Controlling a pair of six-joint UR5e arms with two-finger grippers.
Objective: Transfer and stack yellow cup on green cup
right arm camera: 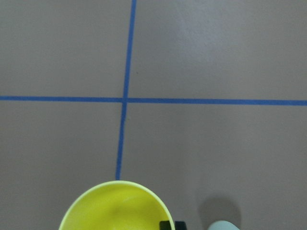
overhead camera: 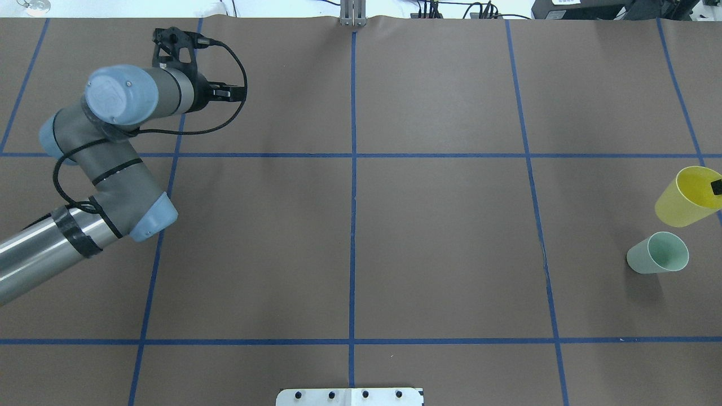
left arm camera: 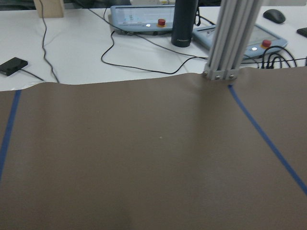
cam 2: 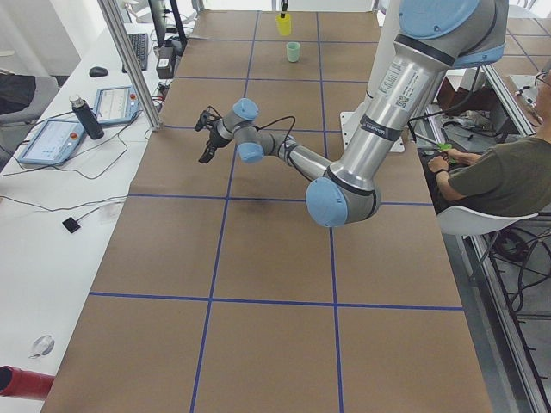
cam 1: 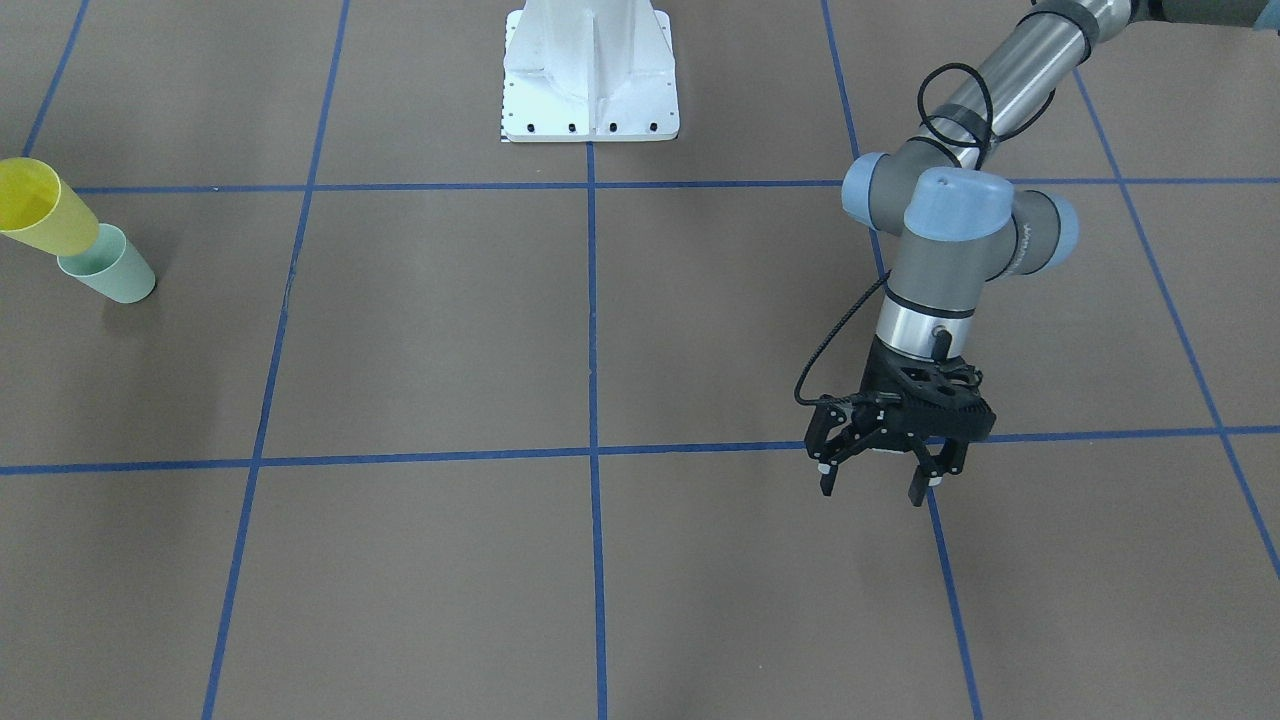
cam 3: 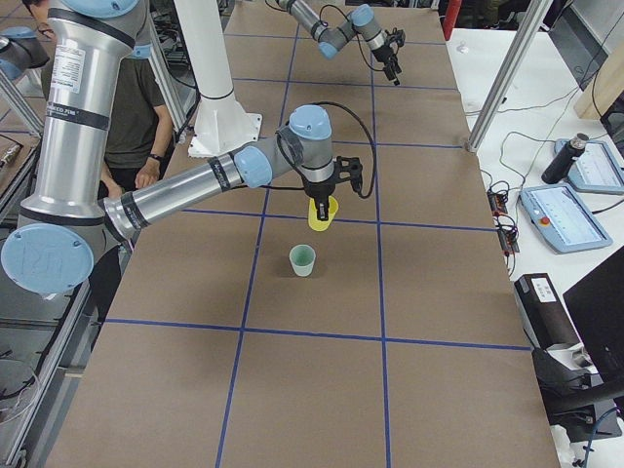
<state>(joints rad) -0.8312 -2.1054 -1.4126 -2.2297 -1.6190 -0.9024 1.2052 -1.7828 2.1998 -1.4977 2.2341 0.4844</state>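
The yellow cup (cam 1: 40, 210) hangs tilted above the mat at the table's right end, with my right gripper (cam 3: 322, 205) shut on its rim; one fingertip (overhead camera: 717, 186) reaches inside the cup. The right wrist view shows the yellow cup's mouth (right arm camera: 115, 208) at the bottom edge. The green cup (overhead camera: 659, 254) stands upright on the mat just beside and below it, apart from it (cam 3: 303, 260). My left gripper (cam 1: 872, 487) hovers open and holding nothing over the mat at the opposite end, far from both cups.
The white robot base (cam 1: 590, 90) sits at the table's robot-side edge. Blue tape lines (overhead camera: 353, 225) grid the brown mat. A desk with tablets and a dark bottle (cam 2: 82, 116) runs along the far side, behind an aluminium post (left arm camera: 230, 38). A person (cam 2: 491, 181) sits near the robot.
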